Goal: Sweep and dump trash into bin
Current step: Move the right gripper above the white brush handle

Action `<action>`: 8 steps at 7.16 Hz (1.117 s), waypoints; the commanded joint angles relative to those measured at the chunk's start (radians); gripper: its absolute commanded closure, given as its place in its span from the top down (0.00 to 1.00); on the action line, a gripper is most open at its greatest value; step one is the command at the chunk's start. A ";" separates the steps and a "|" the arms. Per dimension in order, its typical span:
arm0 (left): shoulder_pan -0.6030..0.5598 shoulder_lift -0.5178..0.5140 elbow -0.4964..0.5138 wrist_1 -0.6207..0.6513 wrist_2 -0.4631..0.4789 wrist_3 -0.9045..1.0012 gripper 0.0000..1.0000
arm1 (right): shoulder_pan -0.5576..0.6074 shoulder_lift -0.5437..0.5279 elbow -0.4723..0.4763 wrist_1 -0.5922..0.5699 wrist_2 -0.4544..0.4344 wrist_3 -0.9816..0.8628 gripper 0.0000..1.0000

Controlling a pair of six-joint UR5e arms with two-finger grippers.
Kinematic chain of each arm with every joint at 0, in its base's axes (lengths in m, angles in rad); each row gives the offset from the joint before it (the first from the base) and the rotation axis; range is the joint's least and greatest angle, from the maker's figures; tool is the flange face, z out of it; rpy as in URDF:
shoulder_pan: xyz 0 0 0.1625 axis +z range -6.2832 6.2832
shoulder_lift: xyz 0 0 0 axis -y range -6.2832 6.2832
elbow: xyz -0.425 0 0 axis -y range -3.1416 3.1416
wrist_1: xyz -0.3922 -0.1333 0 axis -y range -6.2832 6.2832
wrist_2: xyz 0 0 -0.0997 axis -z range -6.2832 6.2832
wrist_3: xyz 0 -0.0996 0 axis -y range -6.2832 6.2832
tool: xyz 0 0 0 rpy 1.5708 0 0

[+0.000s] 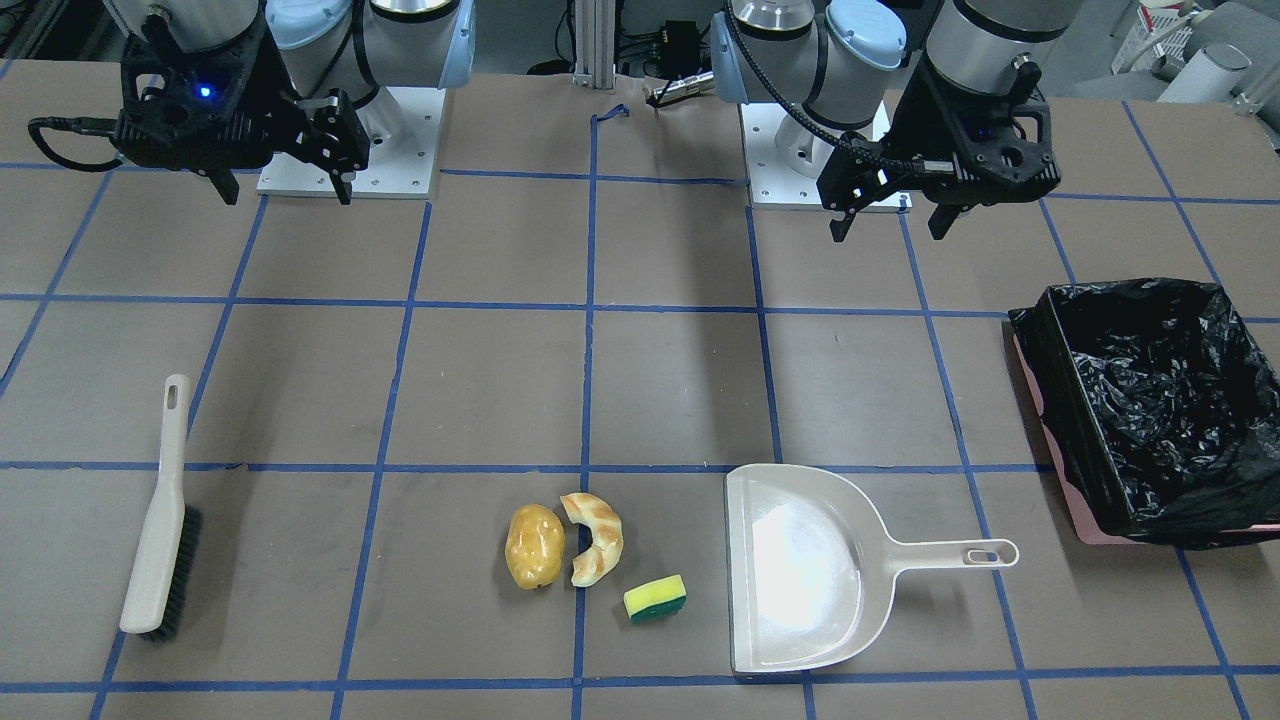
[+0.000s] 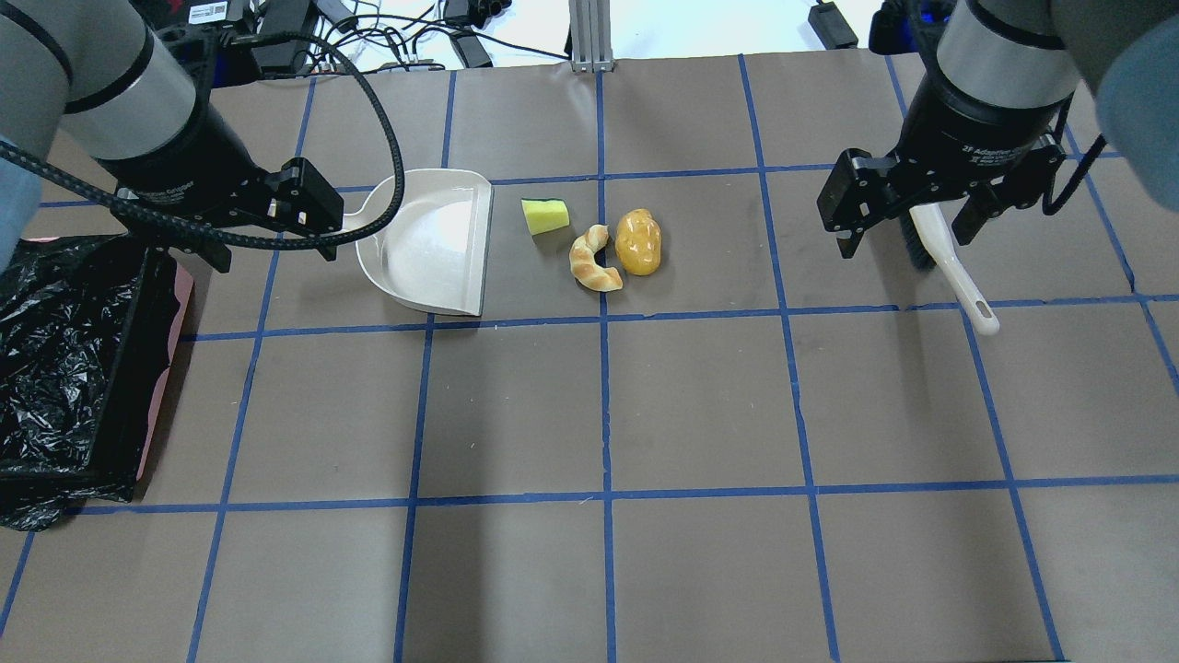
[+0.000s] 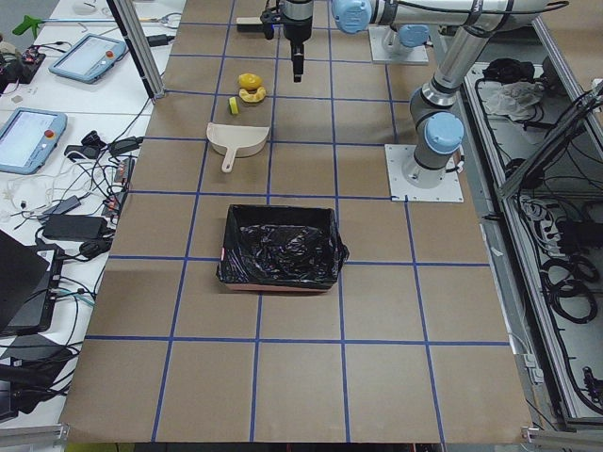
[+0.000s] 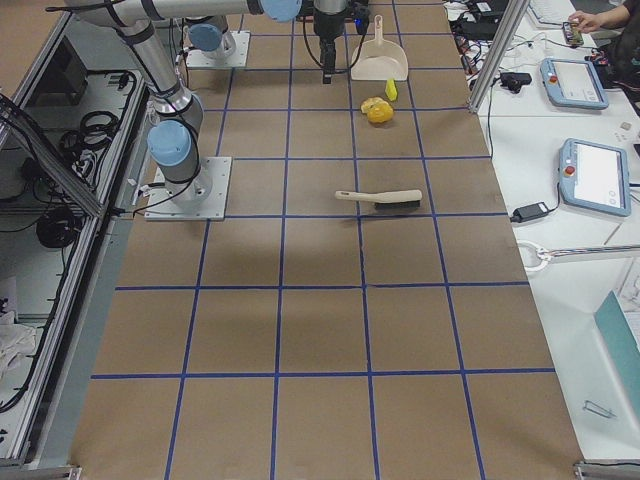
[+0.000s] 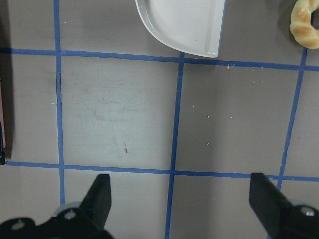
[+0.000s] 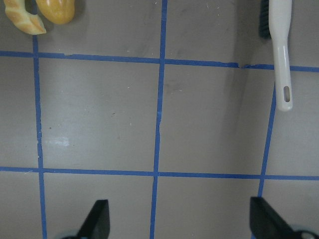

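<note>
Progress: nothing swept yet, all steps remain for you.
Trash: potato (image 1: 534, 546), pastry (image 1: 596, 538), sponge (image 1: 655, 598) lie on table (image 1: 660, 390), just beside dustpan (image 1: 795, 570) mouth, none inside.
Bin (image 1: 1140, 400): robot's left end, no trash seen inside.
Brush (image 1: 160, 510): lies free, robot's right side.
Left gripper (image 1: 888, 228): jaws apart, holds nothing, near the bases.
Right gripper (image 1: 287, 190): jaws apart, holds nothing.
To do: take brush + dustpan, sweep 3 items, dump.

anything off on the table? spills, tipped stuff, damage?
Nothing stands out. Brush and dustpan lie flat; potato, pastry and sponge sit loose by the dustpan's mouth; bin upright, liner in place. Left gripper and right gripper hang open, empty.
</note>
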 commanded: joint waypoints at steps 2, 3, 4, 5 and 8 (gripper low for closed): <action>0.000 0.003 0.000 0.000 0.000 0.000 1.00 | 0.000 0.001 0.000 -0.006 0.000 0.002 1.00; 0.000 0.002 0.000 0.000 0.000 0.000 1.00 | 0.000 0.001 0.000 -0.001 0.001 0.000 1.00; 0.000 0.001 0.000 0.000 0.000 0.000 1.00 | -0.005 0.001 -0.001 -0.004 0.000 0.000 1.00; 0.000 0.000 0.000 0.000 0.000 0.000 1.00 | -0.005 0.001 -0.002 -0.003 0.000 -0.002 1.00; 0.000 -0.002 0.000 0.000 0.000 0.000 1.00 | -0.012 0.002 -0.003 -0.010 -0.011 -0.014 1.00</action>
